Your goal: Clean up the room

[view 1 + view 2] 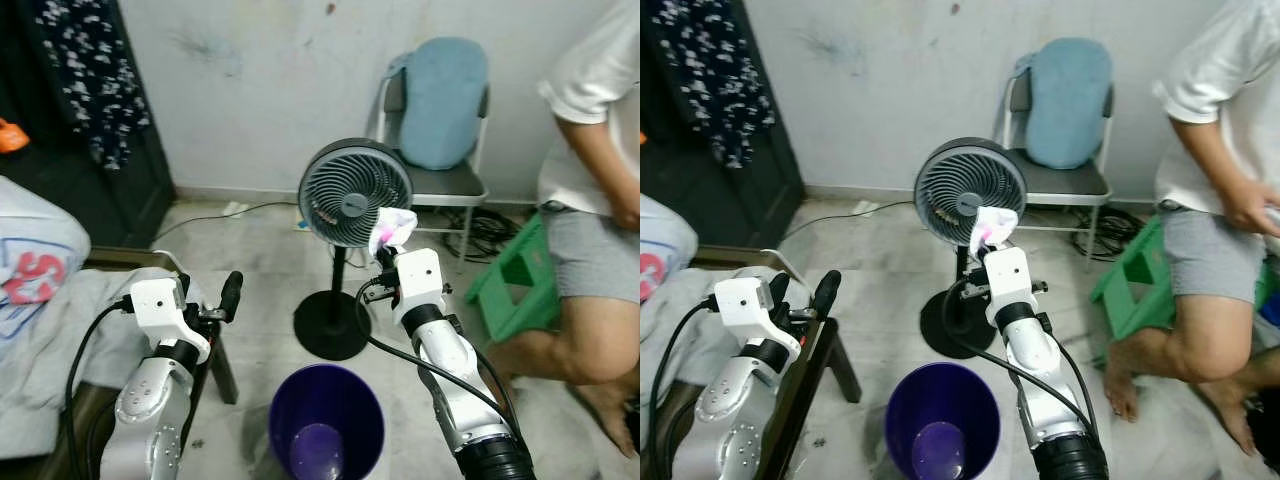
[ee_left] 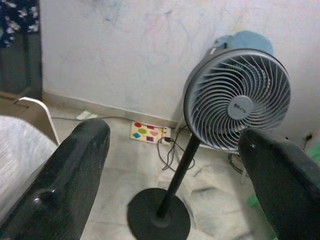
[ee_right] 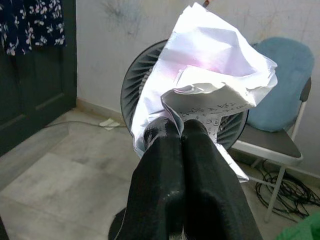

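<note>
Holding a crumpled paper [image 3: 210,75], the right gripper [image 1: 387,243] has its two black fingers pressed together on the lower edge of it, and the white and pink sheet stands up above the fingertips. The landmark is the purple bucket [image 1: 326,420] on the floor, between the two arms and close to the robot. The paper is up and beyond the bucket, a little to the right of it, in front of the grey fan [image 1: 355,192]. It is not over the opening yet.

I judge the step in hand is to carry the paper to the bucket and drop it in. To do this well, the right arm should draw back toward the robot and go lower until the paper hangs above the middle of the bucket, and only then the fingers should part. The paper is light, so a low release is safer; if the fan is running, the air may push it aside.

The left gripper [image 1: 208,295] is to the left of the bucket, its fingers wide apart and holding nothing. A person [image 1: 590,200] sits to the right of the bucket, well apart from it.
</note>
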`<state>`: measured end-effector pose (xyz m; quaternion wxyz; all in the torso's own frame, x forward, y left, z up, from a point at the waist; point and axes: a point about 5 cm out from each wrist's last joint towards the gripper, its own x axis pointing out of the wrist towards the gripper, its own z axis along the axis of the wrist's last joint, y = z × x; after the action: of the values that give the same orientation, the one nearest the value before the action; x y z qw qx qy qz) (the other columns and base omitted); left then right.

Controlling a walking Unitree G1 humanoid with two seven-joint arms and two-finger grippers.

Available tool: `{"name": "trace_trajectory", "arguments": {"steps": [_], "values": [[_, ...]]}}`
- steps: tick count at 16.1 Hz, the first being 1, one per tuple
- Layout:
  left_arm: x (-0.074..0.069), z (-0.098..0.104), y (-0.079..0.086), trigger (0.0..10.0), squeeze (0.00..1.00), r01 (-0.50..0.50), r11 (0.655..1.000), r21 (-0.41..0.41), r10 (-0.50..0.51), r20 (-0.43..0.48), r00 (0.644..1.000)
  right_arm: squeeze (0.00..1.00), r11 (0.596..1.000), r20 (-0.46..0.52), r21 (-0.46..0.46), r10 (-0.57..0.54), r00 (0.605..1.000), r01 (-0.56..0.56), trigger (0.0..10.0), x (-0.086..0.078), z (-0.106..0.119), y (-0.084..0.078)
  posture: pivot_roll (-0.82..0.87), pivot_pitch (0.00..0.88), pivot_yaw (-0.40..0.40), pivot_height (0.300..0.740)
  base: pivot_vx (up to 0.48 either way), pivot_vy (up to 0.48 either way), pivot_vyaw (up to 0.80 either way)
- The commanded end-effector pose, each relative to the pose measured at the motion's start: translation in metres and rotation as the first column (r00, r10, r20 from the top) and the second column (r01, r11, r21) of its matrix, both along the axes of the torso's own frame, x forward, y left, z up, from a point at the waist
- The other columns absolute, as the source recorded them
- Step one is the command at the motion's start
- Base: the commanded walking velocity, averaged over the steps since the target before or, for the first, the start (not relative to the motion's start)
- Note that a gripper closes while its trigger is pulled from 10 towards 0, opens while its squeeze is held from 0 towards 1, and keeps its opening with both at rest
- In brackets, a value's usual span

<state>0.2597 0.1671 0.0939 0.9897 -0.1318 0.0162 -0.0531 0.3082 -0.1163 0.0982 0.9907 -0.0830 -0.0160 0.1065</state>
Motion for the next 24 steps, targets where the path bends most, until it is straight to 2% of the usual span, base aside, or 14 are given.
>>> {"name": "trace_trajectory", "arguments": {"steps": [1,3,5,8,9,11,13,16,18,20,24], "values": [[0.001,-0.001,0.000,10.0,0.00,-0.003,1.000,0.021,0.003,-0.005,1.000,0.00,1.000,0.020,0.001,-0.008,1.000,0.008,10.0,0.004,0.005,-0.001,-0.12,0.000,-0.011,0.740,0.000,0.000,0.00],[-0.001,-0.005,0.011,10.0,0.00,-0.010,0.998,0.061,0.011,-0.031,0.999,0.00,1.000,0.024,-0.012,0.018,1.000,-0.017,10.0,0.006,0.005,0.010,-0.11,0.000,-0.013,0.740,0.000,0.000,0.00],[-0.006,-0.015,0.024,10.0,0.00,0.037,0.988,0.151,-0.026,-0.073,0.997,0.00,1.000,-0.017,-0.007,0.030,0.999,-0.030,10.0,0.006,-0.007,0.019,-0.09,0.009,-0.010,0.740,0.000,0.000,0.28],[-0.029,-0.035,0.051,10.0,0.00,0.095,0.968,0.233,-0.057,-0.162,0.985,0.00,1.000,-0.093,-0.025,0.008,0.996,-0.011,10.0,0.009,-0.024,0.026,-0.05,0.048,-0.011,0.740,0.000,0.000,0.00],[-0.037,-0.038,0.055,10.0,0.00,0.119,0.967,0.225,-0.078,-0.182,0.980,0.00,0.999,-0.120,-0.047,-0.011,0.993,0.005,10.0,0.010,-0.030,0.027,-0.05,0.062,-0.012,0.740,0.000,0.000,0.00],[-0.054,-0.037,0.055,10.0,0.00,0.166,0.960,0.227,-0.122,-0.195,0.973,0.00,0.994,-0.179,-0.096,-0.059,0.982,0.042,10.0,0.010,-0.043,0.027,-0.03,0.095,-0.009,0.740,0.000,0.000,0.00],[-0.064,-0.036,0.057,10.0,0.00,0.174,0.956,0.234,-0.128,-0.202,0.971,0.00,0.985,-0.224,-0.150,-0.116,0.968,0.083,10.0,0.008,-0.054,0.023,-0.01,0.123,-0.002,0.740,0.000,0.000,0.00],[-0.078,-0.031,0.064,10.0,0.00,0.183,0.958,0.219,-0.135,-0.218,0.967,0.00,0.973,-0.286,-0.175,-0.196,0.938,0.150,10.0,0.003,-0.070,0.016,0.01,0.171,0.023,0.740,0.000,0.000,0.00],[-0.086,-0.030,0.066,10.0,0.00,0.198,0.954,0.224,-0.143,-0.240,0.960,0.00,0.972,-0.314,-0.170,-0.207,0.927,0.160,10.0,-0.001,-0.075,0.017,0.01,0.192,0.036,0.740,0.000,0.000,0.00],[-0.089,-0.027,0.062,10.0,0.00,0.234,0.944,0.233,-0.174,-0.251,0.952,0.00,0.969,-0.394,-0.191,-0.220,0.892,0.155,10.0,-0.009,-0.090,0.018,0.02,0.208,0.047,0.740,0.000,0.000,0.00],[-0.093,-0.021,0.064,10.0,0.00,0.240,0.941,0.237,-0.176,-0.262,0.949,0.00,0.955,-0.473,-0.222,-0.281,0.835,0.196,10.0,-0.015,-0.102,0.014,0.04,0.235,0.057,0.740,0.000,0.000,0.00]]}}
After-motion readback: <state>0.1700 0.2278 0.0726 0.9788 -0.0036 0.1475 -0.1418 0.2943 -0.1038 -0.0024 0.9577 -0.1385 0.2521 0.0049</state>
